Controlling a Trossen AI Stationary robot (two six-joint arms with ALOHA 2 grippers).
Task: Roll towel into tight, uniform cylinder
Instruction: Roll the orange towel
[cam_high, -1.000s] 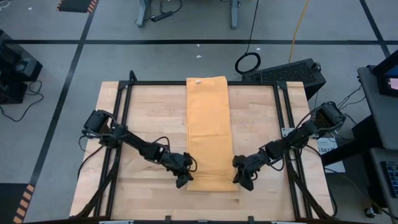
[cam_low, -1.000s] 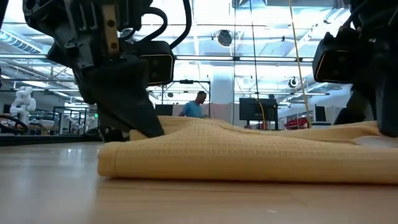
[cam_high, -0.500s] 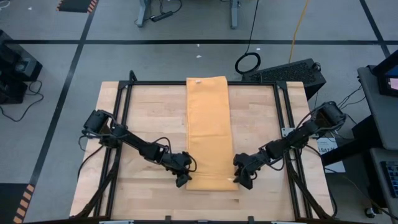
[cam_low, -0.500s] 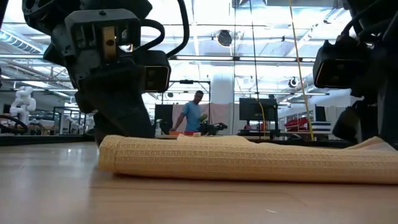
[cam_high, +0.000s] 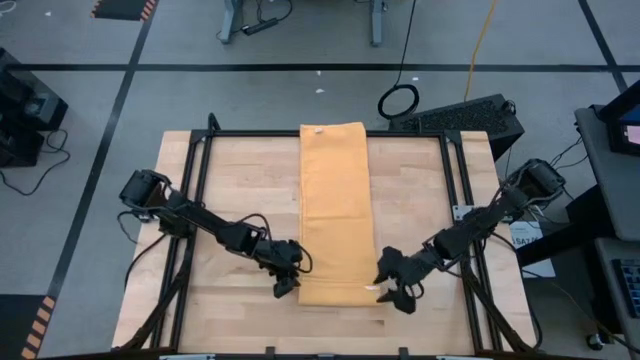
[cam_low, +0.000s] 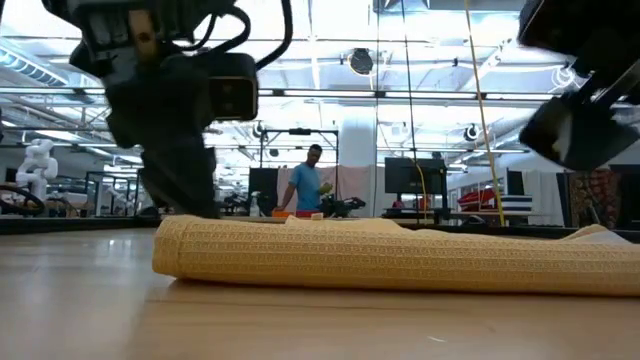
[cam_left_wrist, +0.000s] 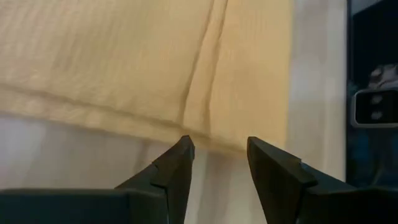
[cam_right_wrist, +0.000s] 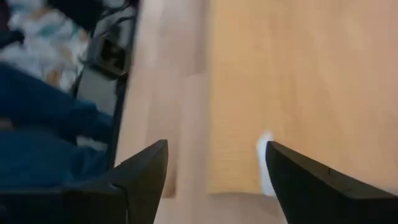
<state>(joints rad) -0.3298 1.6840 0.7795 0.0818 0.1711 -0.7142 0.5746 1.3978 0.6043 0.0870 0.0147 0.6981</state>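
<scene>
The mustard-yellow towel (cam_high: 336, 210) lies as a long strip down the middle of the table, a small white label (cam_high: 319, 130) at its far edge. Its near end (cam_low: 380, 255) lies doubled over on the wood as a low flat fold. My left gripper (cam_high: 283, 289) is open at the fold's left end, its fingertips (cam_left_wrist: 186, 148) just short of the cloth edge (cam_left_wrist: 205, 140). My right gripper (cam_high: 393, 295) is partly open above the fold's right end, where a small white patch (cam_right_wrist: 264, 146) shows on the cloth.
Black frame rails (cam_high: 200, 200) (cam_high: 455, 200) run along the table's left and right sides under the arms. Bare wood (cam_high: 250, 190) lies on both sides of the towel. A person (cam_low: 305, 185) stands in the room far behind the table.
Both grippers have opened and let go of the towel's near end. The raised hump of cloth has dropped and now lies as a low flat fold. My right gripper has risen; my left gripper has backed slightly off to the left.
</scene>
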